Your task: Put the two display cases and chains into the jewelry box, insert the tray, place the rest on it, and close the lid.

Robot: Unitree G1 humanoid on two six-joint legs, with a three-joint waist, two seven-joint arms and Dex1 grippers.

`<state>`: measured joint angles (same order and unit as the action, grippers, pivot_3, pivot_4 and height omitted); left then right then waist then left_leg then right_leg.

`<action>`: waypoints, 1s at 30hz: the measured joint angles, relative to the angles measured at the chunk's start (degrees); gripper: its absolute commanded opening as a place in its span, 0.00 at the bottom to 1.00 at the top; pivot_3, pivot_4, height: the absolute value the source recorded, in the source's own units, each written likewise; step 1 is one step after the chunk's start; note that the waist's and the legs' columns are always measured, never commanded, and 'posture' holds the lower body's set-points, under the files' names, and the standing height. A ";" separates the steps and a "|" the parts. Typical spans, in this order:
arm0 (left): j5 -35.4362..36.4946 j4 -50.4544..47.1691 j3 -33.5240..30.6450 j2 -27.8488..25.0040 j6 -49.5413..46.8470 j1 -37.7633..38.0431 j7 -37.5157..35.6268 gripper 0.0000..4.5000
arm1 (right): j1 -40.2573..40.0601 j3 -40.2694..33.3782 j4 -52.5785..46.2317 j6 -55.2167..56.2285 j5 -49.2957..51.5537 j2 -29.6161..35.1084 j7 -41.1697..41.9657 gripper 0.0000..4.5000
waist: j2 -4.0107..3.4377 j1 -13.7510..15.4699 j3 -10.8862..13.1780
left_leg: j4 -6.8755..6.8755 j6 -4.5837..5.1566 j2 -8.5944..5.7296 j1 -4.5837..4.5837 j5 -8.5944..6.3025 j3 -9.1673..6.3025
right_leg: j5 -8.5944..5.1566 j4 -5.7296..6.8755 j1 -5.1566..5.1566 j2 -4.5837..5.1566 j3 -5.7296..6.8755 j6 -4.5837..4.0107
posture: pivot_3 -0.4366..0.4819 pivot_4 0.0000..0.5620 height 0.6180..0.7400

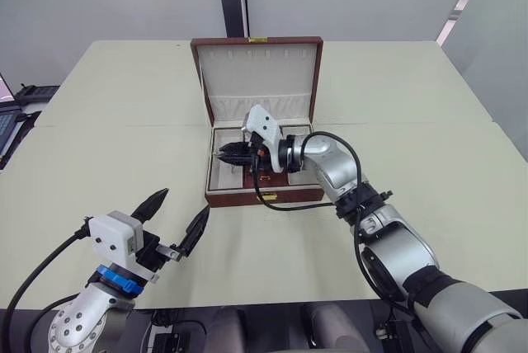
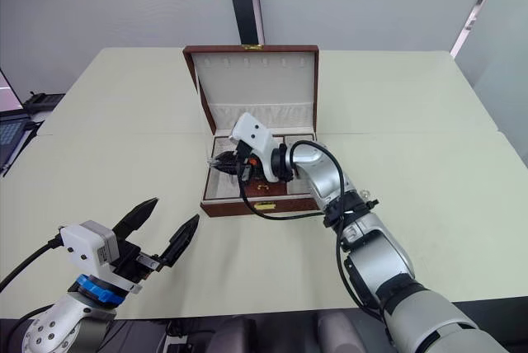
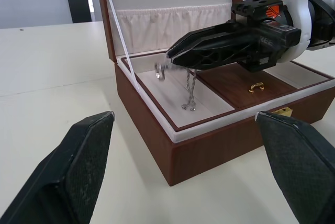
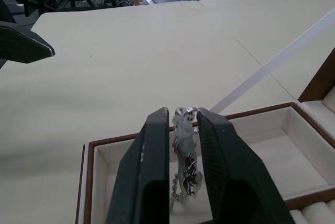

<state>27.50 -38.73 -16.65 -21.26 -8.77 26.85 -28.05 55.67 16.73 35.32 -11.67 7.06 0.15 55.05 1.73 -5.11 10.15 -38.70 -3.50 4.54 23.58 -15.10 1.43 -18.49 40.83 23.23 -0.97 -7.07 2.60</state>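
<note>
The brown jewelry box stands open at mid-table, its cream-lined lid upright. My right gripper reaches over the tray's left compartment and is shut on a silver chain, which dangles from its tips with its lower end on the cream lining. Beside that compartment, inside the box, lies a brown wooden lid with a small gold handle, which covers the tray's middle compartment. My left gripper hovers open and empty over the table, in front of the box and to its left. The tray is in the box.
A white ribbon stay runs from the lid to the box's left wall. A gold clasp sits on the front wall. The pale table stretches wide on both sides. A laptop lies past the table's left edge.
</note>
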 measured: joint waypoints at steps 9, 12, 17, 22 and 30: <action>0.38 -0.02 -0.09 -0.97 -1.07 -1.24 -0.11 1.00 | -0.11 -1.26 -0.44 -0.16 0.48 1.09 0.86 0.99 | 0.00 0.02 0.00 | 0.00 0.00 0.00 0.00 0.00 -0.01 | 0.00 0.00 0.00 0.00 0.00 0.00 | 0.48 0.27 1.00; 0.55 0.08 -0.21 -2.04 -1.64 -2.17 -0.32 1.00 | -0.75 -2.04 -2.44 -0.67 1.08 2.24 1.84 0.99 | 0.00 0.04 0.00 | 0.00 0.00 0.00 0.00 0.00 -0.01 | 0.00 0.00 0.00 0.00 0.01 0.00 | 0.48 0.27 1.00; 1.82 2.50 -1.06 -5.25 -3.87 -4.27 -2.15 1.00 | -4.28 -4.39 -8.98 -2.66 3.40 7.44 3.86 0.99 | 0.00 0.22 0.01 | 0.00 0.00 -0.01 0.01 0.00 -0.03 | 0.00 -0.02 -0.02 0.01 0.04 0.00 | 0.48 0.27 1.00; 3.26 9.58 -3.12 -10.33 -6.89 -8.67 -5.52 1.00 | -11.38 -8.11 -18.27 -5.31 6.61 16.59 6.34 0.99 | 0.02 0.36 0.02 | 0.00 0.00 -0.03 0.05 0.00 -0.08 | -0.01 -0.04 -0.02 0.01 0.08 0.00 | 0.48 0.27 1.00; 4.18 21.31 -7.83 -17.99 -8.79 -15.09 -12.19 1.00 | -26.23 -17.31 -28.42 -7.52 11.68 31.34 8.56 0.99 | 0.03 0.33 0.04 | 0.02 0.00 -0.03 0.08 0.00 -0.05 | -0.03 -0.11 -0.01 0.00 0.04 -0.02 | 0.48 0.27 1.00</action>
<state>31.68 -17.42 -24.48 -39.25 -17.56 11.76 -40.25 29.44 -0.57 6.90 -19.19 18.74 31.50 63.62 1.76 -4.79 10.19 -38.68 -3.49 4.51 23.66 -15.10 1.38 -18.52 40.72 23.22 -0.97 -7.03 2.57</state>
